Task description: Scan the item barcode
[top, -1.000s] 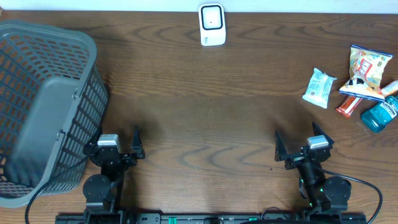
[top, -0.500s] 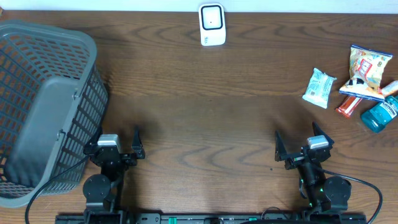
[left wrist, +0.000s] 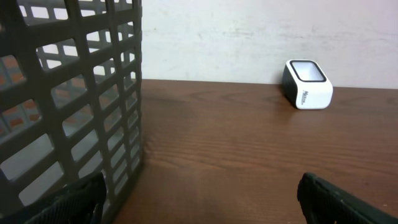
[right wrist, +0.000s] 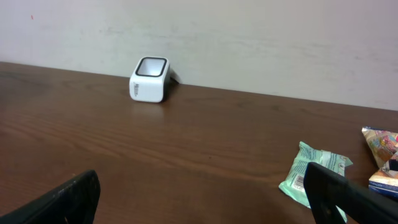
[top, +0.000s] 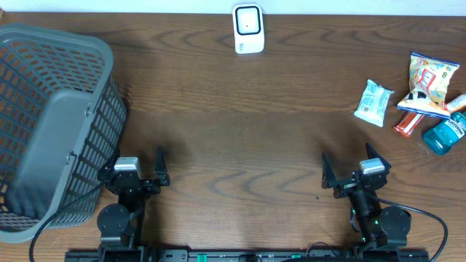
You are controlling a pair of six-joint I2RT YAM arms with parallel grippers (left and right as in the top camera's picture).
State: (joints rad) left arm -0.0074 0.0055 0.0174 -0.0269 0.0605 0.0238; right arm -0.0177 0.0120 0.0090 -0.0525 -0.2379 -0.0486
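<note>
Overhead view: we locate the left gripper (top: 134, 170) at the lower left of the frame and the right gripper (top: 350, 169) at the lower right, both near the bottom edge of the wooden table (top: 240, 131). Both sets of jaws stand spread wide and grasp nothing (each wrist view shows bare table between the dark fingertips). The barcode scanner (top: 247, 29) stands at the top centre. The items lie close together at the right edge, well apart from both grippers: a pale green packet (top: 373, 102), a snack bag (top: 431, 81), a red tube (top: 408, 124) and a blue bottle (top: 444, 133). A grey mesh basket (top: 54, 124) fills the left side, just beside the left gripper.
</note>
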